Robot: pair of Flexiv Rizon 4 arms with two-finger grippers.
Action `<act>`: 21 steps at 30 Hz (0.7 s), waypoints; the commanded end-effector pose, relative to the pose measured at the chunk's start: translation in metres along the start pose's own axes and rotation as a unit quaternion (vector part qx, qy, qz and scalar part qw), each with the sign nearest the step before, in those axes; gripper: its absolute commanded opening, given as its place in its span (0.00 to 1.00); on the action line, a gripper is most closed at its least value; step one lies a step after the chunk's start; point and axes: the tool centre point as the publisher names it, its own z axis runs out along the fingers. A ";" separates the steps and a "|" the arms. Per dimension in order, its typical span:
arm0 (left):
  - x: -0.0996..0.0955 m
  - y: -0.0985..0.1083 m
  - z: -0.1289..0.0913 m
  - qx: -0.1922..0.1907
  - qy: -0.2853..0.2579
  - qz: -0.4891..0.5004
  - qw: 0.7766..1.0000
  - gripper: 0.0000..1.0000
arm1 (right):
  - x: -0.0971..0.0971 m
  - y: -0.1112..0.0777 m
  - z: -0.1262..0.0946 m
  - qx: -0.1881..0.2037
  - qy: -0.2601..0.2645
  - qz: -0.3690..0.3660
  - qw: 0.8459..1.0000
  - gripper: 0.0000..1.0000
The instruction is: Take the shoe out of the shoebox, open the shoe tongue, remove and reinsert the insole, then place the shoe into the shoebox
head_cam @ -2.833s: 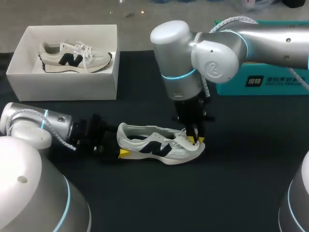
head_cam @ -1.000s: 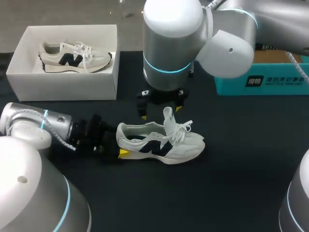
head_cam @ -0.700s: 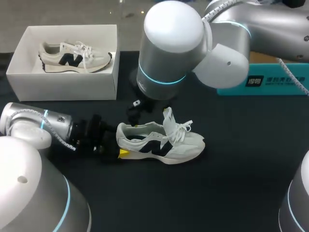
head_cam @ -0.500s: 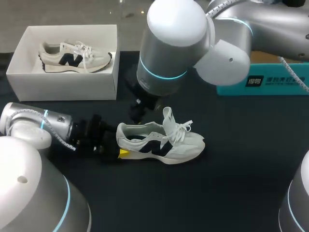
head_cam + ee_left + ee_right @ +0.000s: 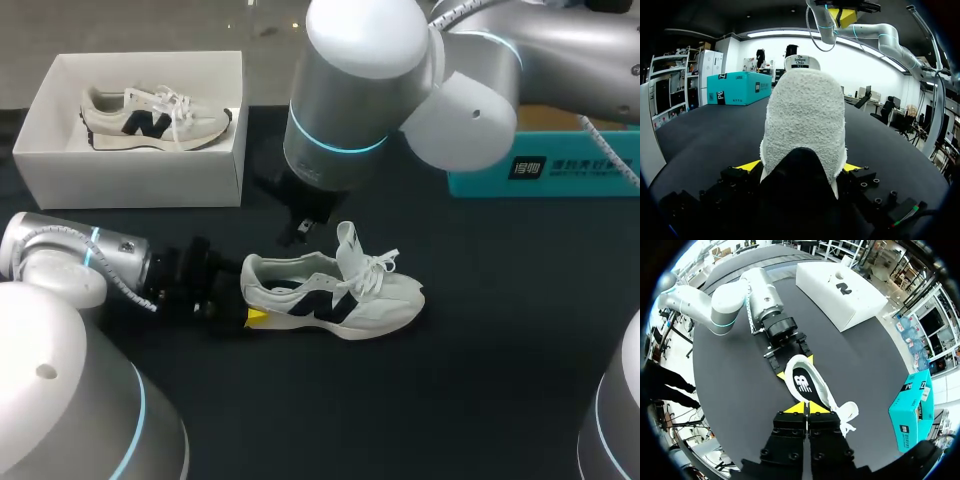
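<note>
Black tabletop (image 5: 500, 350) stretches wide and flat from left to right. At its far left sits a white shoebox (image 5: 150, 175), open at the top, with its left wall close to the table's left edge. One other shoe (image 5: 150, 118) lies inside the box. At the far right stands a teal box (image 5: 540, 170).

The shoe (image 5: 335, 295) for the job stands on its sole near the middle of the table. Its heel points left and its toe points right. It is well apart from the shoebox, with a strip of black table between them. More black table lies to the right of the toe and on the near side of the shoe.

The tongue (image 5: 348, 245) sticks up, and the laces (image 5: 378, 268) flop loose beside it. Seen from above, the dark insole (image 5: 802, 382) lies inside the shoe.

The left gripper (image 5: 799, 167) lies low on the table at the left. It pinches the heel, with one yellow tip on each side of it.

The right arm (image 5: 360, 90) comes over from the right, big and high. The right gripper (image 5: 805, 407) hangs above the shoe and does not touch it. Its two yellow tips are pressed together and hold nothing.
</note>
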 end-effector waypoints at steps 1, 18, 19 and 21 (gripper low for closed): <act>-0.002 0.003 0.000 -0.001 0.001 0.000 1.000 0.00 | 0.009 0.012 0.003 -0.002 -0.001 -0.147 0.989 0.00; -0.002 0.003 0.000 -0.001 0.001 0.000 1.000 0.00 | 0.009 0.015 0.021 0.078 -0.016 -0.313 0.947 0.00; -0.002 0.003 0.000 -0.001 0.001 0.000 1.000 0.00 | 0.009 0.015 0.021 0.078 -0.016 -0.313 0.947 0.00; -0.002 0.003 0.000 -0.001 0.001 0.000 1.000 0.00 | 0.009 0.015 0.021 0.078 -0.016 -0.313 0.947 0.00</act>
